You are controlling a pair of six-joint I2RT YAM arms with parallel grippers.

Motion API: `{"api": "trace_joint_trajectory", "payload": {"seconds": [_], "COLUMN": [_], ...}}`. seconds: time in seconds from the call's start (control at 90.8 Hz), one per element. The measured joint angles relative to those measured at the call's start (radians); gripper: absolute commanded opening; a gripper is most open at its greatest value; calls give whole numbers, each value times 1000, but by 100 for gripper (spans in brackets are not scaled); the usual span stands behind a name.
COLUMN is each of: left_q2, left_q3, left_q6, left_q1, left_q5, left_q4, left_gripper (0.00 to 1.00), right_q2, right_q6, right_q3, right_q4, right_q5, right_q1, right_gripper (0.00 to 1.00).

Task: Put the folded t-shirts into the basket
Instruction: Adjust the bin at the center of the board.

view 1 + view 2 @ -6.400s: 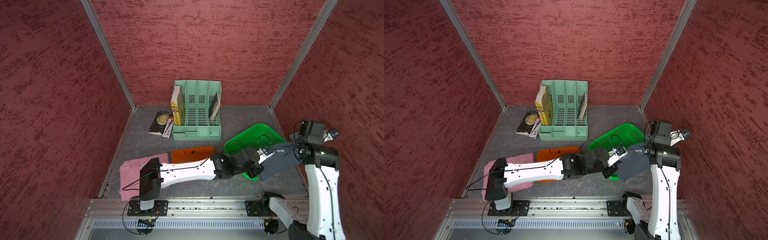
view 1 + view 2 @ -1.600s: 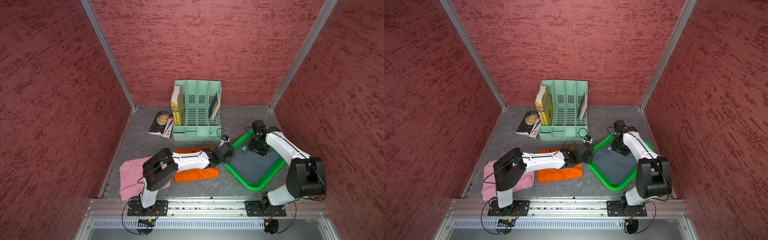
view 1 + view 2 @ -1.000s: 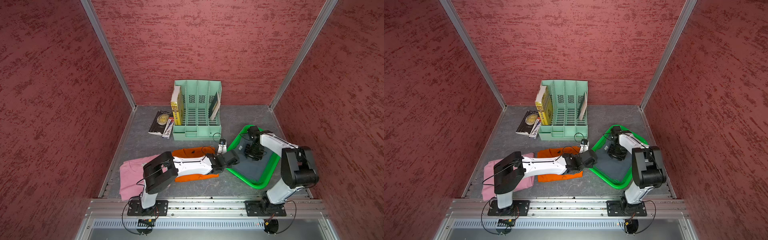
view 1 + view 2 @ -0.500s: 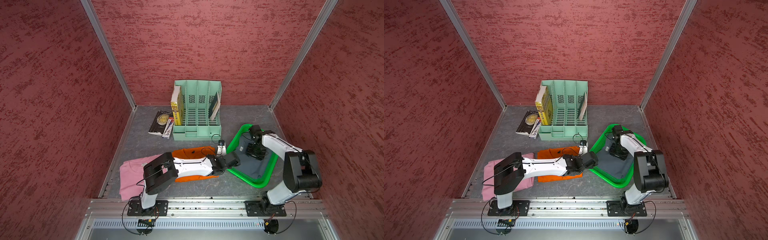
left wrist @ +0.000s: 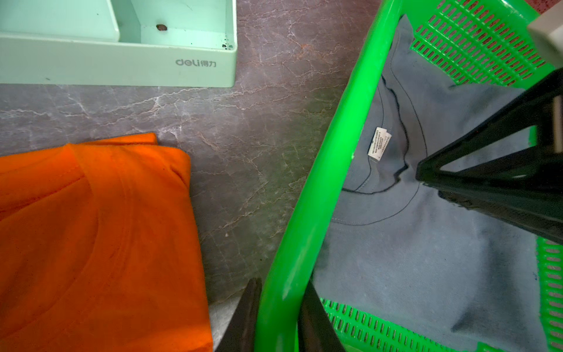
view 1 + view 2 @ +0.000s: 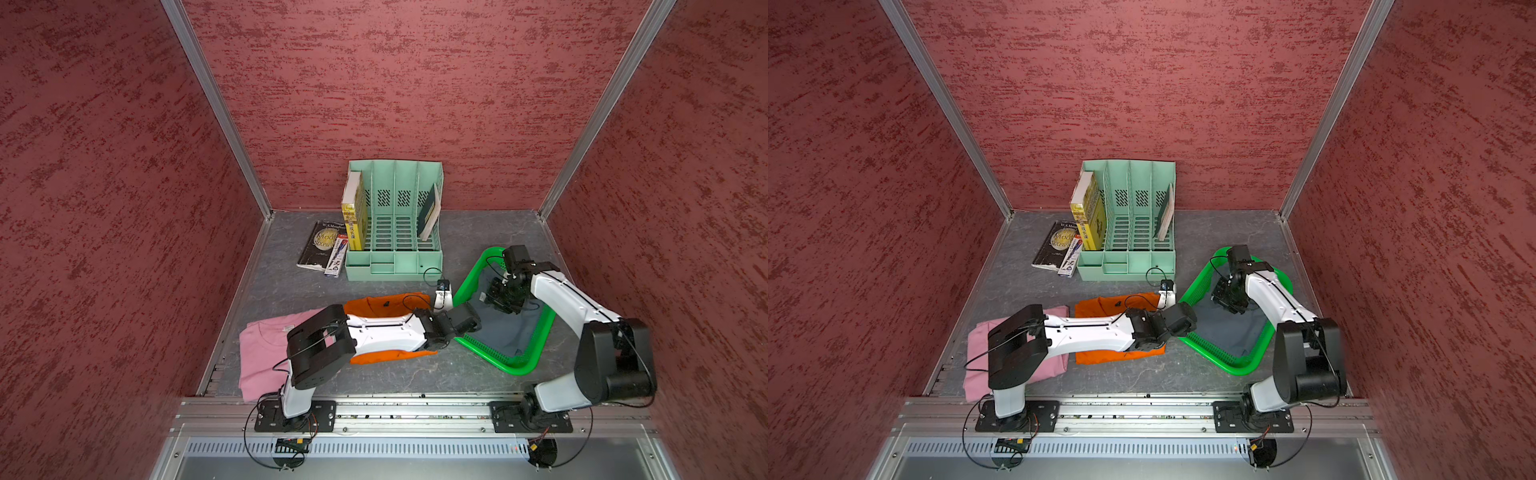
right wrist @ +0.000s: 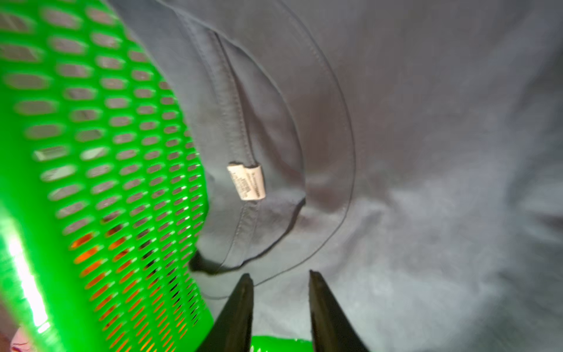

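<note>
Left claw (image 5: 281, 292) clamped on the basket (image 5: 320, 170) rim. Right claw (image 7: 278, 274) slightly open, holding nothing, tips just over the collar of the grey shirt (image 7: 426, 152) inside the basket. Orange shirt (image 5: 91, 243) flat on the bench (image 5: 243, 137) just beside the basket. Pink shirt (image 6: 266, 353) lies next to the orange one.

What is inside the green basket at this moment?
A folded grey-blue t-shirt lies inside the basket, with the right gripper just over its collar. The shirt covers most of the floor, so anything under it is hidden.
</note>
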Motion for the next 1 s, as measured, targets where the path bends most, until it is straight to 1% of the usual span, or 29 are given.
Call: {"api": "trace_joint_trajectory", "payload": {"seconds": [0.22,0.298,0.43,0.628,0.738,0.826,0.904,1.003], "left_q2": [3,4,4,4,4,5,10,36], "left_q3": [0,0,0,0,0,0,5,38], "left_q6": [-3,-4,-4,-3,0,17,50,117], "left_q1": [2,4,5,8,11,20,39,81], "left_q5": [5,5,5,5,5,12,34,81], "left_q4": [-3,-3,-3,4,11,22,33,44], "left_gripper": [0,0,0,0,0,0,0,3], "right_q2": [111,113,111,58,39,24,-1,-66], "right_q6": [16,20,34,54,58,59,56,49], "right_q3": [-49,-48,-58,-81,-74,-59,-42,-30], "right_q4": [71,91,150,207,194,160,123,82], "right_q5": [-31,-51,-102,-131,-101,-56,-11,34], "right_q1": [6,12,27,34,39,40,40,40], "right_gripper": [28,29,34,39,44,46,46,47]}}
